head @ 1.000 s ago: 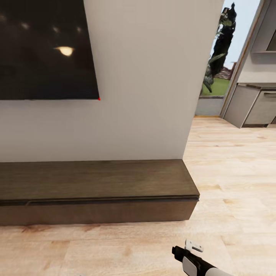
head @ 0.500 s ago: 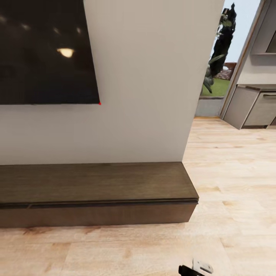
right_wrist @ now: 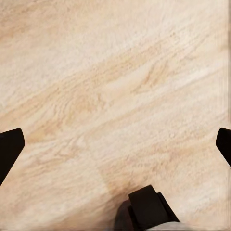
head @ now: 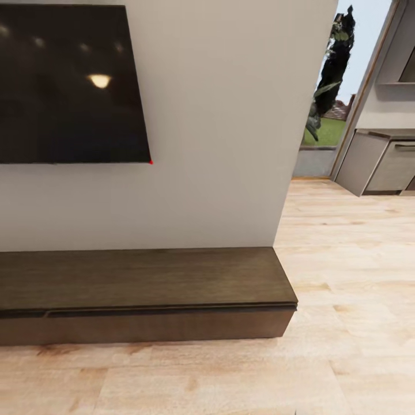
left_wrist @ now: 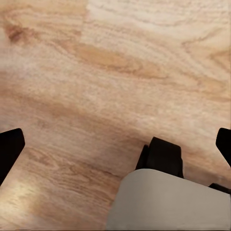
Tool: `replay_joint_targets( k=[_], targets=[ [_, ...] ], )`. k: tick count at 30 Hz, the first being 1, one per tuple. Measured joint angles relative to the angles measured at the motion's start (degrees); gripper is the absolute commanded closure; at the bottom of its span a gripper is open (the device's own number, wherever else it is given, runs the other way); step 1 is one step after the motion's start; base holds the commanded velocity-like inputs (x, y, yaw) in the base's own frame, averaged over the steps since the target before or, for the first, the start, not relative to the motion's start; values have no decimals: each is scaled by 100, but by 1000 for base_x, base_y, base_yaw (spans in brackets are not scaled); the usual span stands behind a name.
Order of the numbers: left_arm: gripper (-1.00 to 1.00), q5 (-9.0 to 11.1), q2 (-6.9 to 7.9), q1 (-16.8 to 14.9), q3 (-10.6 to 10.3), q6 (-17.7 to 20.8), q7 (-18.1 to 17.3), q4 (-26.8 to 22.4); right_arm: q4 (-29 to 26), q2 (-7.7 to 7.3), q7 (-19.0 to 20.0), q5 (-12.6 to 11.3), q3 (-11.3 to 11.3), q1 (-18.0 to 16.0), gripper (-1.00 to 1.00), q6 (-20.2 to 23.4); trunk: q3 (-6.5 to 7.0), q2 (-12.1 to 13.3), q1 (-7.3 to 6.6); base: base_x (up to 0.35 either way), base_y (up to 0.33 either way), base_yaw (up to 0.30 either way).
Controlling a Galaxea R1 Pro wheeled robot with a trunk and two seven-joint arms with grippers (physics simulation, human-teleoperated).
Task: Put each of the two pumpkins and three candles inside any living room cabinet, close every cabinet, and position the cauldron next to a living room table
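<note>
Fig.: robot facing the cabinet in the living room, head view. The cabinet is a long low dark-brown console set against the off-white wall, running from the left edge to just right of centre; its right end stops at the wall's corner. Drawer fronts look flush and shut, w/ a thin dark seam under the top board. Black TV hangs on the wall above the cabinet's left part. Far right: a doorway w/ greenery outside and grey kitchen units, not part of the task. Light wood-plank floor spans the near ground.

Left wrist view: left gripper points down at bare floor; fingertips sit at opposite edges of the frame, i.e. jaws spread wide, nothing between them. A pale robot part w/ a dark wheel-like piece lies below it. Right wrist view: right gripper likewise over bare planks, fingertips far apart, jaws wide and empty.

No pumpkins, candles or cauldron to be seen here; both hands carry nothing.

Step in hand, judged: a transit or check pass by the cabinet. To do it well: confirm along the full front that no drawer stands proud, esp. the left part cut off by the frame; keep arms tucked low so nothing clips the cabinet's near-right corner; then turn to locate the remaining items.
</note>
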Motion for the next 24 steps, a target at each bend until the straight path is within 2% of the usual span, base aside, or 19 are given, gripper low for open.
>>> replay_joint_targets(
  k=[5, 13, 24],
  targets=[
    [-100, -3, 4, 21, 1, -44, -15, 174, 8, 7, -1, -16, 0, 102, -100, -162, 90, 201, -110, 0, 0, 0],
    [-100, -6, 62, 59, -4, -238, -258, 474, 9, 14, -1, -32, -4, 145, -100, -205, 233, 521, -286, 0, 0, 0],
    [-100, -7, 76, 57, -9, -247, -279, 510, 18, 23, -1, -44, -5, 153, -100, -199, 431, 963, -527, 0, 0, 0]
  ],
)
